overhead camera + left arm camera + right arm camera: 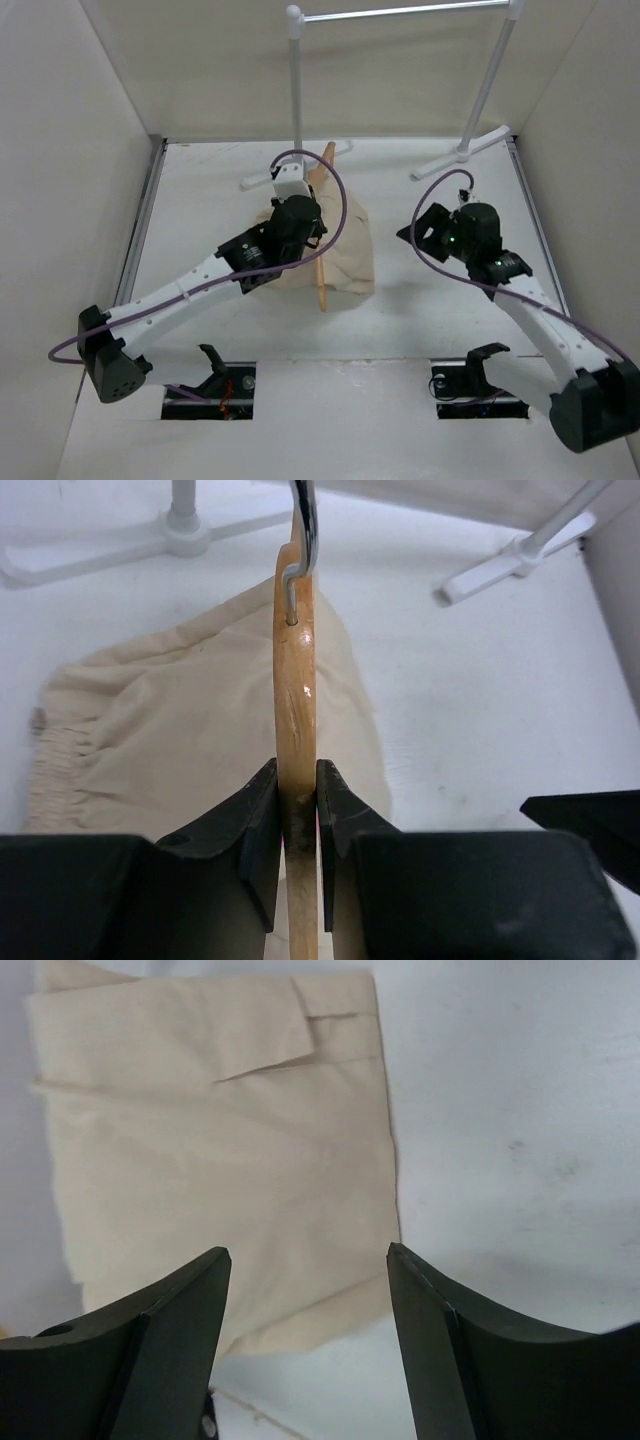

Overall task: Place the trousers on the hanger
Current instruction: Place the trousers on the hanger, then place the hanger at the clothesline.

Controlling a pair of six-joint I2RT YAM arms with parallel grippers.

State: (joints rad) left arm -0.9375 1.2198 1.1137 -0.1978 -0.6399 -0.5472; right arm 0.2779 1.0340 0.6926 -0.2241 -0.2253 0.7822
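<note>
White table [420, 330]: one folded trousers [352, 250], one wooden hanger [322, 288] over them. Left gripper [298, 815] clamps the hanger; right gripper [310, 1265] spread wide, empty.

Count: 1 trousers [352, 250], 1 hanger [296, 700], 1 white garment rack [296, 90] at 12 o'clock, 2 grippers: left gripper [297, 825], right gripper [308, 1300].

A light-brown wooden hanger [296, 695] with a silver metal hook [304, 525] is seen between the black fingers [258, 825] of the left gripper [296, 780]. Plain, unpatterned beige trousers [220, 1140] are shown ahead of the black right gripper [308, 1255]. The table [480, 710] and garment rack [296, 90] are white, and purple cables [300, 152] are carried on white arms [170, 295].
</note>
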